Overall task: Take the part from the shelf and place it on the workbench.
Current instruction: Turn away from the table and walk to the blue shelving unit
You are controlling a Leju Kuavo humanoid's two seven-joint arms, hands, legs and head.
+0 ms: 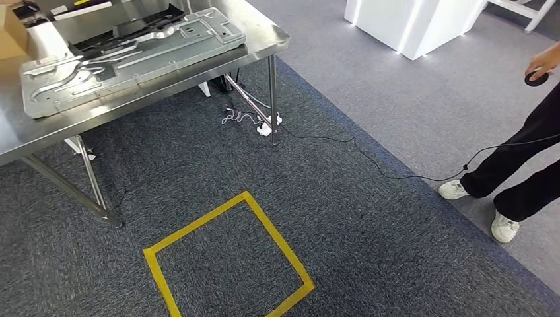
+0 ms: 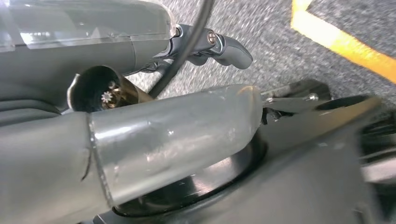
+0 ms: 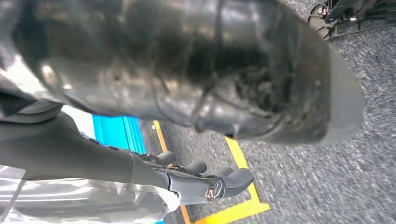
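The steel workbench (image 1: 39,135) carries the flat grey metal part (image 1: 125,56), on which I can read no writing, near a yellow tape square (image 1: 228,257) on the carpet, while my left hand (image 2: 205,44) and right hand (image 3: 205,179) hang with fingers apart, holding nothing.

A large, flat, stamped silver sheet-metal panel (image 1: 125,59) with raised ribs and cut-outs lies face up on the stainless-steel workbench (image 1: 39,132). It sits slantwise, its long side running near the workbench's front edge and one end reaching toward the front right corner.
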